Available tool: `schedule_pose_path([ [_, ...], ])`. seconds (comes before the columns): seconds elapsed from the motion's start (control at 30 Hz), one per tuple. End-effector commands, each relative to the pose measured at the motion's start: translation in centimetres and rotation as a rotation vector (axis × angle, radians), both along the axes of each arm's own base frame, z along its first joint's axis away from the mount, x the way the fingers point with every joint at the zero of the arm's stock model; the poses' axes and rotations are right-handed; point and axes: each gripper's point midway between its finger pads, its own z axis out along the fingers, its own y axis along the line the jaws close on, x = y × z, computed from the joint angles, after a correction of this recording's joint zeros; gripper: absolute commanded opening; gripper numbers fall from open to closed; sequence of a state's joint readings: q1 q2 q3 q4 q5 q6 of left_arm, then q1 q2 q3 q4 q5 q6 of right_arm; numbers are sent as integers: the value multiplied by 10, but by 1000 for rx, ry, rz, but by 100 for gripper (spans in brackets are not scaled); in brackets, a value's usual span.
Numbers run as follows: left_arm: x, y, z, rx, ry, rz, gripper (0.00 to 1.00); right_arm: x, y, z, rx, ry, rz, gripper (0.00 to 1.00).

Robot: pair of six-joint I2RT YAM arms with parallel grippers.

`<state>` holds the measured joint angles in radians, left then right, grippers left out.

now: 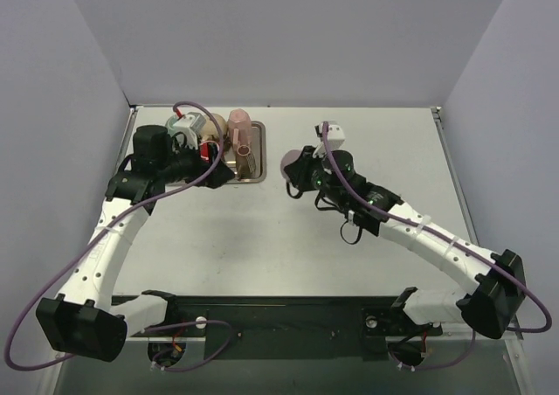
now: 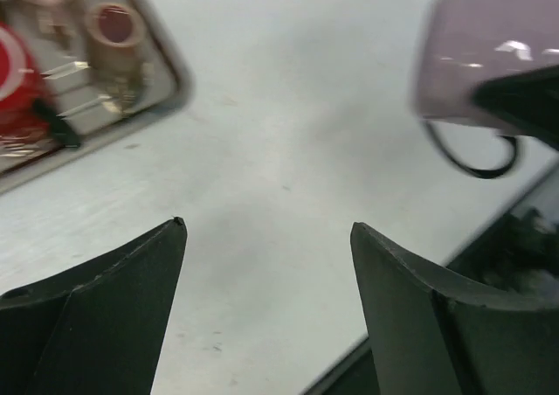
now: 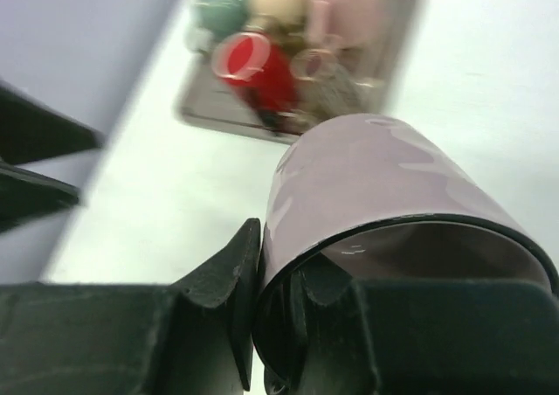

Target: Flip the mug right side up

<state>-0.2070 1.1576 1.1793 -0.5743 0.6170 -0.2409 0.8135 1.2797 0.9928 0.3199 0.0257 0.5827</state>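
Right wrist view alone shows right claw [image 3: 276, 264] pinching mug [image 3: 367, 181] rim; left claw [image 2: 266, 227] gapes

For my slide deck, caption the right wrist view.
Right claw pinching the rim of the lilac mug, with a blurred tray of small items behind.

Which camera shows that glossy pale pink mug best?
Right wrist: the glossy pale pink mug fills it, rim pinched by the right tool. Left wrist shows a blurred side; top external, a small patch.
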Motion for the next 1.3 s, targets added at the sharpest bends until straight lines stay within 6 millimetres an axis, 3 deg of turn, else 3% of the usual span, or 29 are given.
schedule_pose_path([
  [0.0,64,80,-22,361,-188,378,87,6,-128,-44,-566,130,-253,0],
  [0.13,98,102,-50,440,-171,542,87,-7,-182,-106,-759,353,-271,0],
  [0.17,106,101,-63,441,-136,557,87,-11,-189,-123,-785,404,-264,0],
  [0.2,113,103,-63,436,-133,590,87,-13,-197,-133,-771,450,-258,0],
  [0.23,120,102,-80,452,-94,591,86,-18,-201,-150,-781,501,-245,0],
  [0.3,137,99,-91,466,-68,610,80,-24,-202,-170,-738,584,-213,0],
  [0.43,161,102,-117,496,-21,659,75,-27,-211,-192,-757,638,-220,0],
  [0.6,179,88,-151,471,36,635,75,-33,-218,-217,-733,719,-205,0],
  [0.73,192,84,-173,488,78,644,75,-34,-218,-226,-680,758,-199,10],
  [0.83,196,78,-177,481,73,644,75,-36,-222,-226,-691,763,-208,37],
  [0.9,197,75,-177,470,62,645,75,-37,-224,-222,-693,753,-220,47],
  [1.0,202,67,-175,452,57,635,74,-36,-234,-212,-715,715,-273,54],
  [1.07,206,70,-182,468,90,654,66,-36,-240,-205,-726,694,-304,54],
  [1.13,208,85,-192,546,116,713,51,-38,-244,-197,-733,676,-318,56],
  [1.27,204,109,-204,672,101,761,44,-49,-239,-182,-743,641,-292,57],
])
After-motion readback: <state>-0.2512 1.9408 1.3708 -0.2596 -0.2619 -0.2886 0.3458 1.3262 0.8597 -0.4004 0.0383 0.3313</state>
